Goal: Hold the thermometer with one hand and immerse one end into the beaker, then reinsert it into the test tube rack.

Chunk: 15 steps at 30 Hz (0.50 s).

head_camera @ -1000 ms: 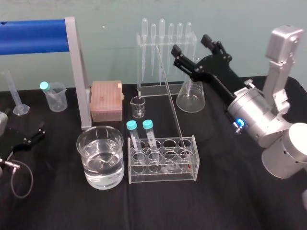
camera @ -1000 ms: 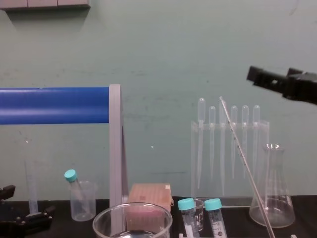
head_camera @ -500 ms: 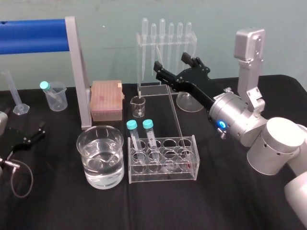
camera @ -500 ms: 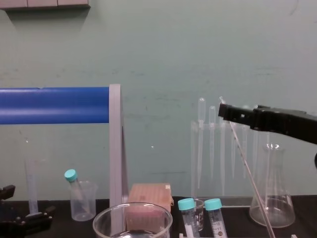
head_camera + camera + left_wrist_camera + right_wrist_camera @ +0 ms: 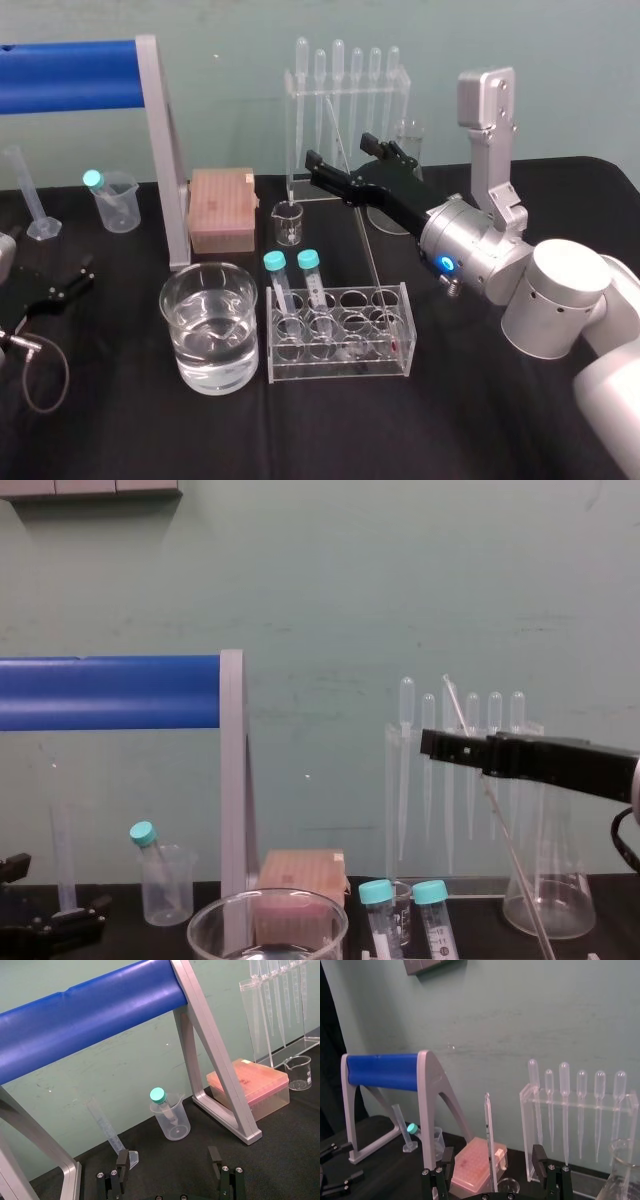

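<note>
**Thermometer bracketed, not yet gripped**

Head view: the thermometer (image 5: 368,250) leans out of a right-end hole of the test tube rack (image 5: 340,372). Its upper shaft passes between the spread fingers of the right gripper (image 5: 340,153). The beaker (image 5: 166,292), holding water, stands just left of the rack. The left gripper (image 5: 55,290) is parked on the table, far left.

Left wrist view: the left gripper (image 5: 168,1164) has its fingers apart and is empty.

Right wrist view: the thermometer (image 5: 490,1135) stands between the fingers of the right gripper (image 5: 493,1157), touching neither.

Chest view: the right gripper (image 5: 432,746) crosses the thermometer (image 5: 515,865) high up.

Step in hand, I judge: the grasp. Next, close softly on the glass, draw it out along its lean, then carry it left to the beaker.
</note>
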Tool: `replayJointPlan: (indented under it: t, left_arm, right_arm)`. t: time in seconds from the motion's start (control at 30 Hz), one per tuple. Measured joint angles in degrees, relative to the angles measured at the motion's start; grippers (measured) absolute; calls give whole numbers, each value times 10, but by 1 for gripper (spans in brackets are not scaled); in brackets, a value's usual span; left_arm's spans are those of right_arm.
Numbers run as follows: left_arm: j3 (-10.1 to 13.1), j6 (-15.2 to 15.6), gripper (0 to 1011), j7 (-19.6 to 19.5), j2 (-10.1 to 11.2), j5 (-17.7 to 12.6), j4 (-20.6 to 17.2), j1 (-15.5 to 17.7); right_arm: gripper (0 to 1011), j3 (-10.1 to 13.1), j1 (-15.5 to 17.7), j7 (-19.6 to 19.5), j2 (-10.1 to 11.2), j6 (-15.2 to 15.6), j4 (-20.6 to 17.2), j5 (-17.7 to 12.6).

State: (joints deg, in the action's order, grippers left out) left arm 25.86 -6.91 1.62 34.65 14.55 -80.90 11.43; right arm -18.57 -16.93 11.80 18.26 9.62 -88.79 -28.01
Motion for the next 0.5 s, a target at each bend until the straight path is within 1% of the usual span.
replayJointPlan:
  t: [0.27,0.5]
  left_arm:
    - [0,0,1008,0,0,0,0,0]
    - [0,0,1008,0,0,0,0,0]
  right_arm:
    - [1002,0,-12,9,-11,13,24,9]
    - [1002,2,-16,14,-16,20,32,12]
